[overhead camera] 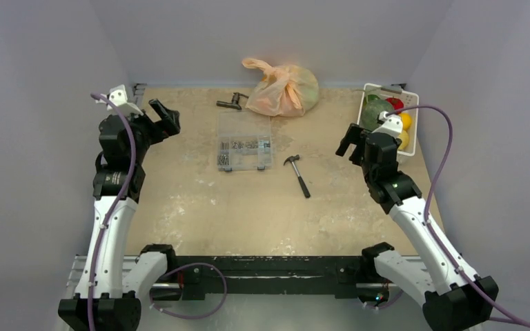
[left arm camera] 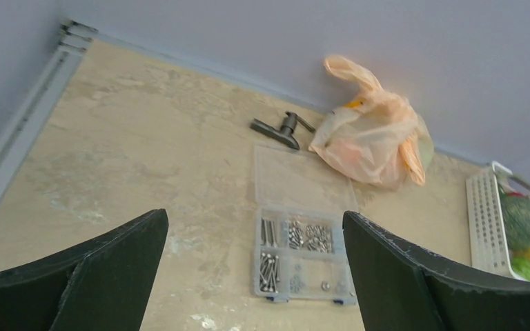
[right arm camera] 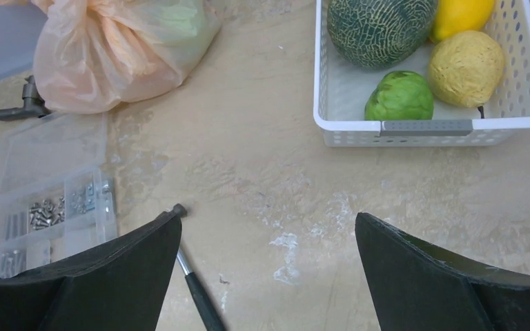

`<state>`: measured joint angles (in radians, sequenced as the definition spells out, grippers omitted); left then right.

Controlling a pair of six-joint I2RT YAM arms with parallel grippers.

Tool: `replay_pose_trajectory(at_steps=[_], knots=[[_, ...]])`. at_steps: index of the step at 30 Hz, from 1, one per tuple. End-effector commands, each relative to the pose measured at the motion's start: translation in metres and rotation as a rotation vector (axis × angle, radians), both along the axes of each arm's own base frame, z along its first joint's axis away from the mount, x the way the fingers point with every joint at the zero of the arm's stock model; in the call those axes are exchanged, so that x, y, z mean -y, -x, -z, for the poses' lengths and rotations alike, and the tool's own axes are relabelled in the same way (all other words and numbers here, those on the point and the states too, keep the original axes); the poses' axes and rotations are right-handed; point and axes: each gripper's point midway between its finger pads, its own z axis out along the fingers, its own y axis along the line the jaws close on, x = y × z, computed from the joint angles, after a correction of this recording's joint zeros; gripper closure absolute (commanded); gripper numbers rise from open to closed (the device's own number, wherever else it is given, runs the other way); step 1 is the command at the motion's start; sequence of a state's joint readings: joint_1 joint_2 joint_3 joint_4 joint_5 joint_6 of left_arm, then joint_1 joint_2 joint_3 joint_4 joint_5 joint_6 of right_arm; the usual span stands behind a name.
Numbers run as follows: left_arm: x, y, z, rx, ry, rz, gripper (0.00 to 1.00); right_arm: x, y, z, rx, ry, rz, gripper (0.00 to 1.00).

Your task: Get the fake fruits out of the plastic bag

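The peach-orange plastic bag (overhead camera: 281, 88) lies at the back middle of the table with its handles tied. It also shows in the left wrist view (left arm camera: 373, 141) and the right wrist view (right arm camera: 121, 52). A green fruit (right arm camera: 172, 21) shows dimly through the bag's right side; a bit of something yellow shows at its back left, and something reddish dimly through its front. My left gripper (overhead camera: 165, 117) is open and empty, raised at the left, well short of the bag. My right gripper (overhead camera: 348, 141) is open and empty, raised at the right, near the basket. In each wrist view the jaws stand wide apart.
A clear parts box (overhead camera: 245, 141) with screws lies mid-table, in front of the bag. A hammer (overhead camera: 297, 174) lies to its right. A black metal tool (overhead camera: 231, 102) lies left of the bag. A white basket (right arm camera: 424, 127) at the back right holds a dark green melon and other pieces.
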<state>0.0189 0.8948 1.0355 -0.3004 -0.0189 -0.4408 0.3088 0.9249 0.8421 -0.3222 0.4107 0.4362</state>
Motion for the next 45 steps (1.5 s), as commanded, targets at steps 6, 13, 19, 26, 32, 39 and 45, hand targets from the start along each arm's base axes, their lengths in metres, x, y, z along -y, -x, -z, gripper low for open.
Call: replay_pose_trajectory(at_steps=[6,13,19,26,32,39,45], knots=[[0.078,-0.001,0.027,-0.075,0.006,0.386,0.00,-0.004,0.002,-0.044,0.147,-0.035,-0.035,0.01],[0.122,0.009,0.047,-0.164,-0.027,0.559,0.00,-0.029,-0.023,-0.017,0.032,-0.049,-0.118,0.01],[0.140,0.012,0.058,-0.221,-0.020,0.644,0.00,-0.038,-0.042,0.010,-0.029,-0.022,-0.142,0.01],[0.152,0.015,0.056,-0.214,0.001,0.716,0.00,-0.075,-0.082,0.012,0.010,-0.153,-0.215,0.01],[0.161,0.015,0.059,-0.219,0.014,0.769,0.01,-0.109,-0.143,-0.001,0.114,-0.252,-0.270,0.01],[0.163,0.016,0.061,-0.209,0.002,0.793,0.00,-0.144,-0.226,-0.002,0.186,-0.332,-0.290,0.01],[0.166,0.014,0.062,-0.214,0.006,0.803,0.01,-0.171,-0.282,-0.002,0.258,-0.350,-0.346,0.01]])
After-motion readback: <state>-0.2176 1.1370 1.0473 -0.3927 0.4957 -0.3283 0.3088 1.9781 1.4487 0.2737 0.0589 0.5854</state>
